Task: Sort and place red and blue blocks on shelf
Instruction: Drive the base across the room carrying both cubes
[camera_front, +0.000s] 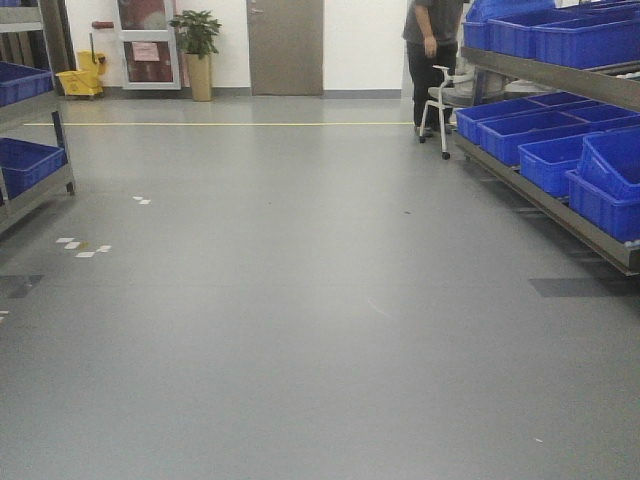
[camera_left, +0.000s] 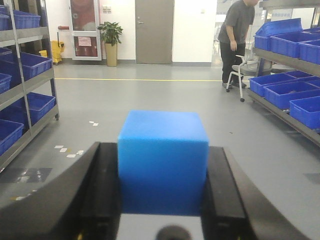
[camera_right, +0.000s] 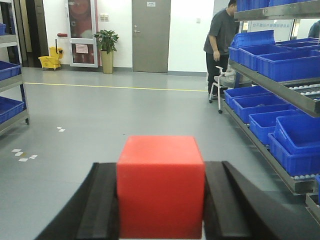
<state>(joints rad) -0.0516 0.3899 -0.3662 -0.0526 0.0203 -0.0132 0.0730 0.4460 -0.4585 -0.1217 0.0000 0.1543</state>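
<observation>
Fingers (camera_left: 102, 195) of left gripper (camera_left: 161, 150) pinch blue block (camera_left: 162, 172) from both sides, above floor (camera_left: 165, 95). Right gripper (camera_right: 161, 165) pinches red block (camera_right: 161, 192) the same way. Shelf (camera_right: 272, 82) w/ blue bins (camera_right: 295, 145) stands at right, well apart; person (camera_right: 218, 40) near its far end.

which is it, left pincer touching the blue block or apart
Touching. Left wrist view shows the blue block pressed between both fingers of the left pincer, no gap.
</observation>
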